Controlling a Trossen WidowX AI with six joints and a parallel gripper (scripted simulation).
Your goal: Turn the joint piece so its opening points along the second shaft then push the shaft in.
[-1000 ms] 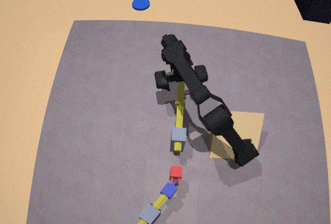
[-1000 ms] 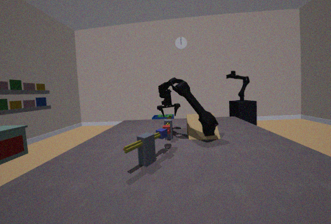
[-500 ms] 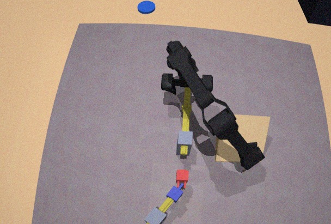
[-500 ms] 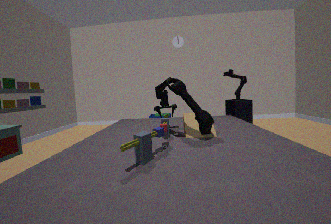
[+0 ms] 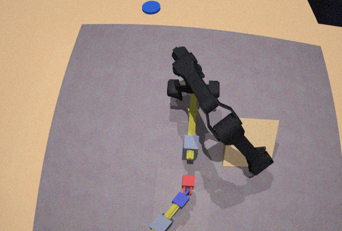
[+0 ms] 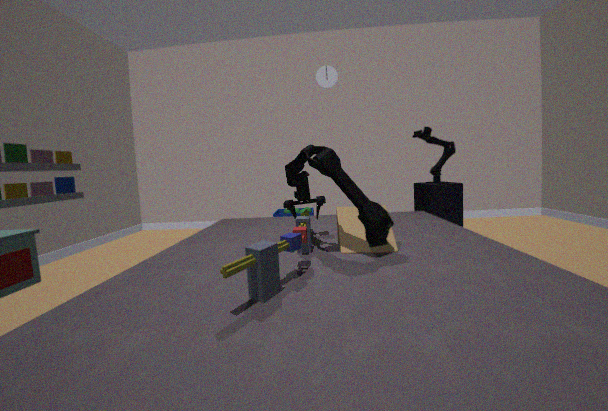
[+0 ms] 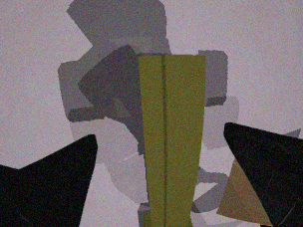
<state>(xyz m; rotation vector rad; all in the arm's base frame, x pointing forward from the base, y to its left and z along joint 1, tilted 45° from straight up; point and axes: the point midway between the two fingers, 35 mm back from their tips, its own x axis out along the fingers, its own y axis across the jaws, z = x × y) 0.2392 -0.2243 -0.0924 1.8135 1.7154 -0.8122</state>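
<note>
Hovering wide and holding nothing, the black hand [image 5: 193, 88] is straddling the flat-sided yellow shaft's [image 5: 193, 112] far end; its square grey block [image 5: 190, 143] is facing the boxy red joint piece [image 5: 188, 181].

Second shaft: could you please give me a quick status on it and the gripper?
Gripper open, empty, straddling above second shaft. Shaft not yet in red joint piece; gap between. Nothing in the way.
</note>
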